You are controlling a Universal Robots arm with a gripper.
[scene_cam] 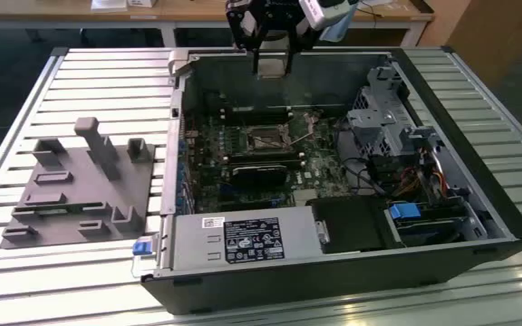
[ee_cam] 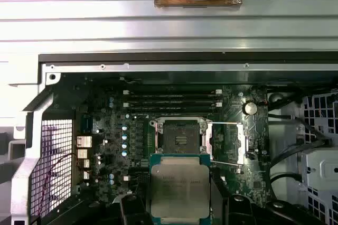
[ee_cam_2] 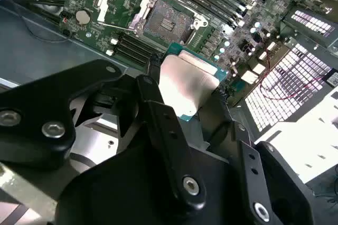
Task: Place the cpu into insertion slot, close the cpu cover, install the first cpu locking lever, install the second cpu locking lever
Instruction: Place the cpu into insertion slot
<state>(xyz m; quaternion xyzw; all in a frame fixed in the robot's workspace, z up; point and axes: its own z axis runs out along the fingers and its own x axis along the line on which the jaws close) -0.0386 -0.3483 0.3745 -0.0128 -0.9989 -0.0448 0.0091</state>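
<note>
the pincer (ee_cam: 180,202) is clamped on the cpu (ee_cam: 179,183) above the open insertion slot (ee_cam: 179,139).

The computer case (scene_cam: 334,285) lies open on the slatted table (scene_cam: 107,75), with 1 holder tray (scene_cam: 71,197) beside it on the exterior view's left. Inside, the motherboard (scene_cam: 315,170) lies on the case floor. The power supply (scene_cam: 242,241) sits along the near wall and the drive cage (scene_cam: 383,115) on the exterior view's right. The gripper (scene_cam: 270,66) hangs over the far wall, with the cpu (ee_cam: 179,188) clamped in it above the board. The insertion slot (ee_cam: 179,139) lies bare mid-board, and the cpu cover (ee_cam: 241,143) is swung open beside it.
</note>
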